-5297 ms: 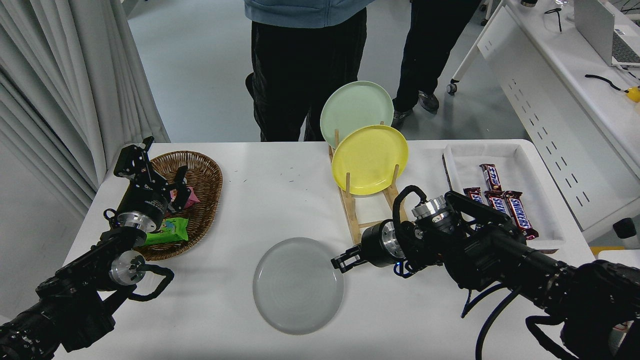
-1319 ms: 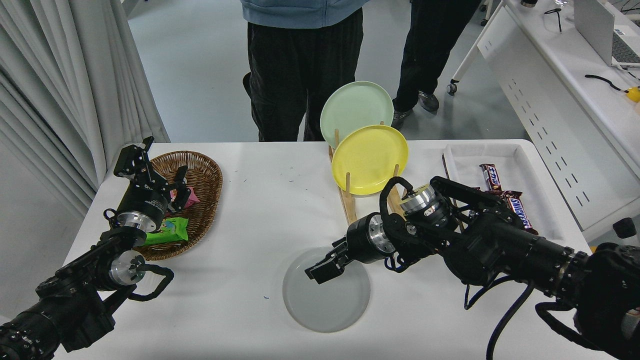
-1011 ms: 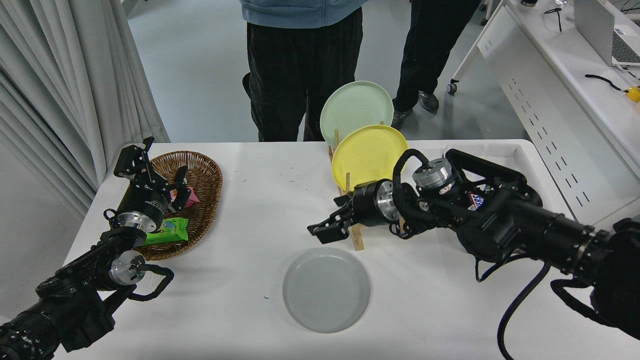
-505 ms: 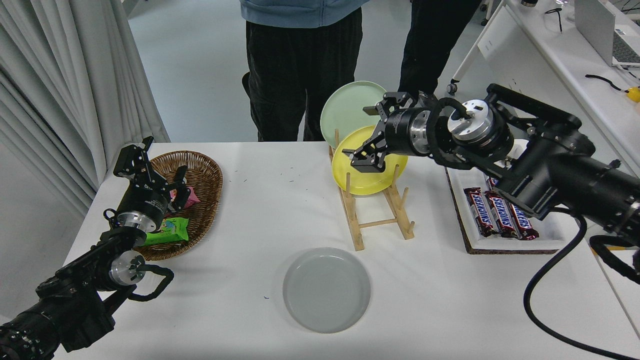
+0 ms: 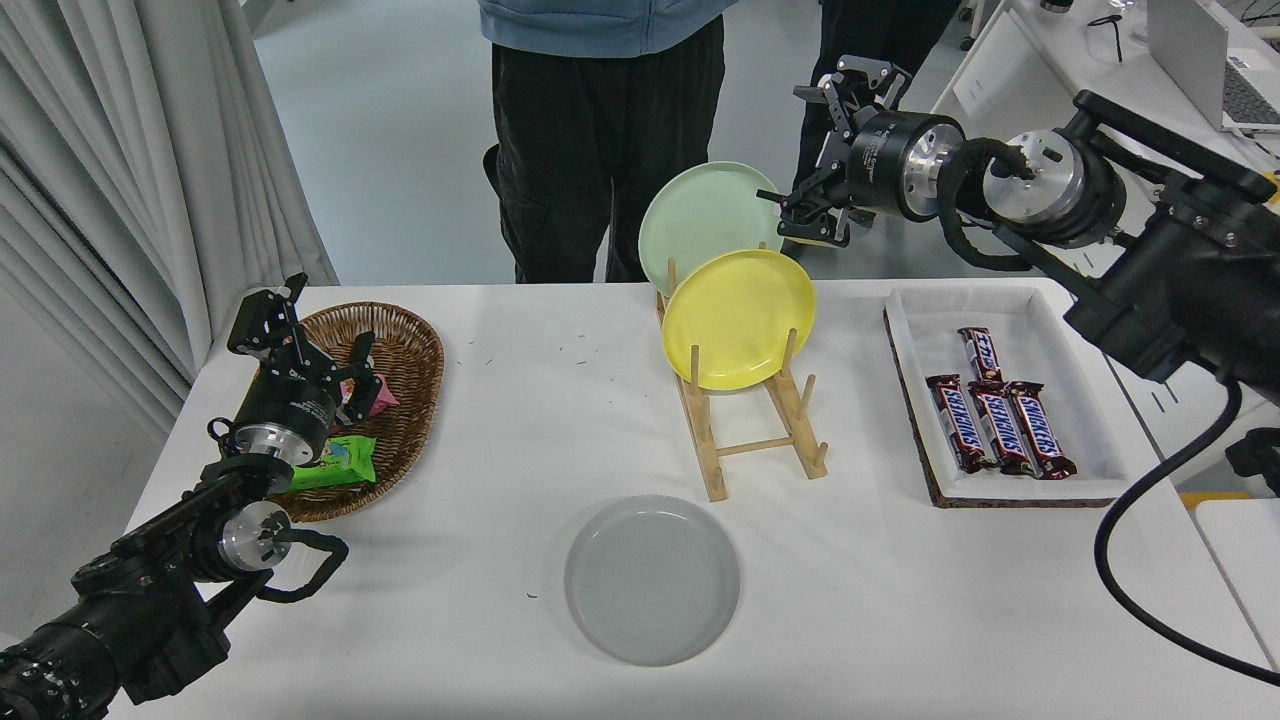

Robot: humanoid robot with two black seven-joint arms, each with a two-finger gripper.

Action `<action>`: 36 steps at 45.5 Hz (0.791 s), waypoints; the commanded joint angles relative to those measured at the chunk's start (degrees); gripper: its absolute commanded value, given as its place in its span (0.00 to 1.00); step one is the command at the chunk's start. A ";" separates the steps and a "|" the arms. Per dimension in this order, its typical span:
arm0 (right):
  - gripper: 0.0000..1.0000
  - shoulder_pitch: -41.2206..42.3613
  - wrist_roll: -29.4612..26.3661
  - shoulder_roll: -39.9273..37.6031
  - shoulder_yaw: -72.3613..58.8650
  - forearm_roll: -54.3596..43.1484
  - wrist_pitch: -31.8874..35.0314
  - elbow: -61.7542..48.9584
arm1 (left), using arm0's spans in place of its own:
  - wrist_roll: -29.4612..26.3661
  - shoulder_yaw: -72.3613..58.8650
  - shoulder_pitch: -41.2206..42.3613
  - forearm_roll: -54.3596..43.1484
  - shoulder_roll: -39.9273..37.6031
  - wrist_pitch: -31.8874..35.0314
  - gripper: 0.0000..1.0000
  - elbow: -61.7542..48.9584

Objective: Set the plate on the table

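Observation:
The light grey plate point(image 5: 652, 579) lies flat on the white table point(image 5: 500, 420), near the front edge at the middle. My right gripper point(image 5: 832, 160) is high above the table's far right side, well away from the plate, open and holding nothing. My left gripper point(image 5: 300, 325) is parked at the lower left, over the wicker basket, open.
A wooden rack point(image 5: 745, 415) holds a yellow plate point(image 5: 738, 317) and a pale green plate point(image 5: 700, 215) behind it. A wicker basket point(image 5: 405, 380) with snack packets sits at left. A white tray point(image 5: 1060, 310) with chocolate bars is at right. Two people stand at the far side.
My right gripper slid the grey plate a little to the right, let it go, then rose up and back to the far right. The left arm stayed still.

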 commanded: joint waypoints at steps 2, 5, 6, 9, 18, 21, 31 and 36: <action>0.99 -5.15 12.73 -1.04 2.64 -5.59 11.04 -4.23 | 0.01 0.00 0.00 0.00 0.00 -0.03 1.00 0.05; 0.99 -6.91 17.05 -1.04 3.34 -7.00 12.53 -4.14 | 0.01 0.00 0.00 0.00 0.00 -0.03 1.00 0.05; 0.99 -7.44 17.67 -1.04 3.69 -7.01 12.71 -4.14 | 0.01 0.00 0.00 0.00 0.00 -0.03 1.00 0.05; 0.99 -9.81 18.11 -1.21 5.89 -7.27 12.98 -4.06 | 0.01 0.00 0.00 0.00 0.00 -0.03 1.00 -0.03; 0.99 -17.02 18.03 -1.39 14.67 -7.53 12.89 -3.35 | 0.01 0.00 0.00 0.00 0.00 -0.03 1.00 0.05; 0.99 -19.48 17.94 -1.21 16.70 -7.62 12.72 -3.18 | 0.01 0.00 0.00 0.00 0.00 -0.03 1.00 -0.03; 0.99 -27.12 17.94 -0.51 19.42 -12.89 13.15 -2.91 | 0.01 0.00 0.00 0.00 0.00 -0.03 1.00 -0.03; 0.99 -30.03 18.38 1.77 24.78 -12.98 13.07 -3.00 | 0.01 0.00 0.00 0.00 0.00 -0.03 1.00 0.05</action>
